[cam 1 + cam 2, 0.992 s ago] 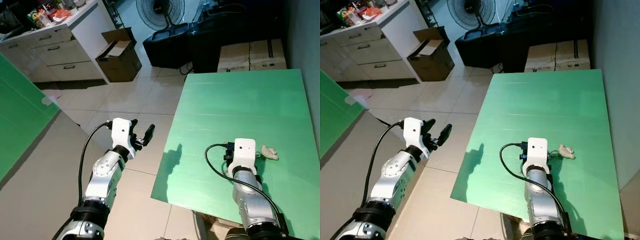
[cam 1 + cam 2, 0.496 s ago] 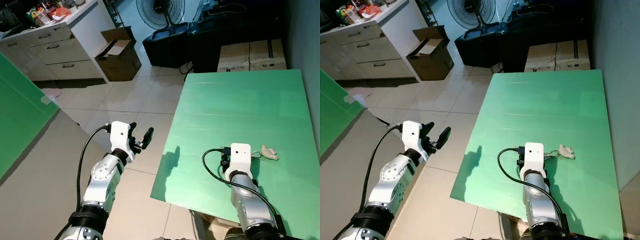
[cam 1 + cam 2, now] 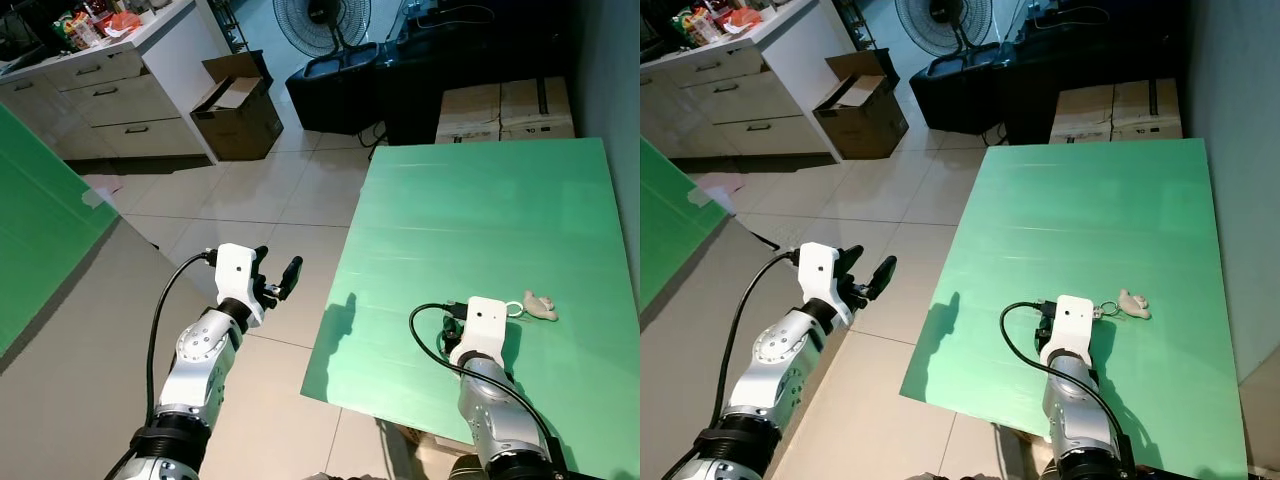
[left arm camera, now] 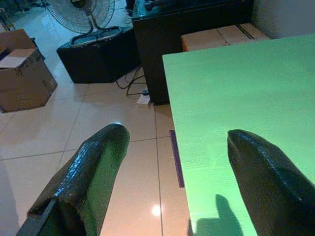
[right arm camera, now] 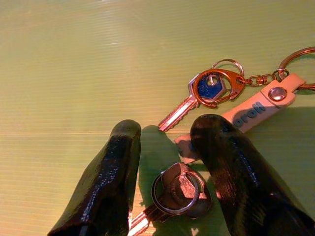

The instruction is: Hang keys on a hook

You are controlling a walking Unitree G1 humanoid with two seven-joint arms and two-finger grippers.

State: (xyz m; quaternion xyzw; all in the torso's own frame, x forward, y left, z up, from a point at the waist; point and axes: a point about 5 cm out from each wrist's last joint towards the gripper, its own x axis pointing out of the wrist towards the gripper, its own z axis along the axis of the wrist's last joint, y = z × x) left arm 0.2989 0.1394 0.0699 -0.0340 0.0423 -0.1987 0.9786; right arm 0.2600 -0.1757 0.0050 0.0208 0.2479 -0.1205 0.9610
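Right gripper (image 5: 165,162): I see its fingers spread, straddling the keys (image 5: 206,98) on the green table (image 3: 480,210).
Left gripper (image 3: 278,283): I see it parted, above floor tiles.
Fan (image 3: 322,20): far back.

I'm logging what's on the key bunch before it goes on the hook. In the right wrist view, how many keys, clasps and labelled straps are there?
keys: 2
clasp: 1
strap: 1
Total: 4
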